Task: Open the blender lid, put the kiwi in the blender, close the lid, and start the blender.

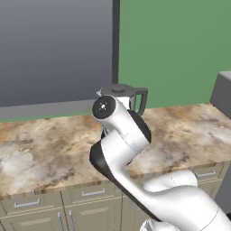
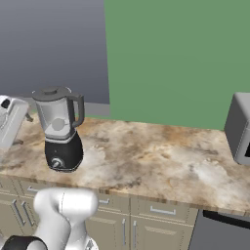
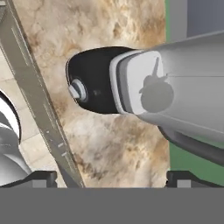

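The blender stands on the counter at the left, a clear tinted jar on a glossy black base with a silver dial. The blender lid sits flat on the jar's rim. Through the jar wall I see a rounded, grey-tinted lump that looks like the kiwi. My gripper is open with nothing between its fingertips. It hangs just left of the jar, apart from it. In the left base view my own arm covers most of the blender, and the lid shows above the arm.
The marbled counter stretches right from the blender to a grey boxy appliance at the far right. Drawers and cabinet doors run under the counter's front edge. A green wall and a grey panel stand behind.
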Robot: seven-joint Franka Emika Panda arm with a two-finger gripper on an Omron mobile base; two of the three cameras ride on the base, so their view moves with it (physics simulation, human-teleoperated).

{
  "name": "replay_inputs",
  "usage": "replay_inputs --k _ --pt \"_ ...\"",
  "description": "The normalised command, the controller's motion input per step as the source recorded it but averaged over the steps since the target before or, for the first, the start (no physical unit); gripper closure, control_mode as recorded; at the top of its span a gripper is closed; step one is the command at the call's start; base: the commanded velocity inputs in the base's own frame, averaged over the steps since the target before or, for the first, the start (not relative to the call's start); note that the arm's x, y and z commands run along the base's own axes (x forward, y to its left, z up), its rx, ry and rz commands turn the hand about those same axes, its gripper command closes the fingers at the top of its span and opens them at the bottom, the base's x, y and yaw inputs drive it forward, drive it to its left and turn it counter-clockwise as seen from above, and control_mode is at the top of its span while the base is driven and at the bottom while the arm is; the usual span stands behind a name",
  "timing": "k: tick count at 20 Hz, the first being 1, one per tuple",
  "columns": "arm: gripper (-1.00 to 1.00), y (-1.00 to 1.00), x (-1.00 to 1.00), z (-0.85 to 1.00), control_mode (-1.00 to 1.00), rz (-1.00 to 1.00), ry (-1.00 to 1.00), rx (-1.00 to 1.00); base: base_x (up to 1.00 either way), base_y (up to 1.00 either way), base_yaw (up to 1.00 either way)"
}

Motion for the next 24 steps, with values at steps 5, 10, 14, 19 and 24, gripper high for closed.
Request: replay_inputs --k 5,10,14,19,24 --pt "-1.00 0.00 -0.20 -0.51 -1.00 -0.04 -0.02 -0.30 0.00 0.00 0.00" --pt "-1.00 0.00 0.10 -0.38 -1.00 -0.05 0.02 -0.26 0.00 0.00 0.00" --pt "-1.00 0.00 0.13 -0.30 -1.00 0.00 0.04 -0.22 0.00 0.00 0.00" --pt "-1.00 0.00 0.00 -0.39 -1.00 0.00 0.14 -0.17 0.00 0.00 0.00" --pt "-1.00 0.00 0.12 -0.19 -1.00 0.00 0.14 -0.12 0.00 0.00 0.00"
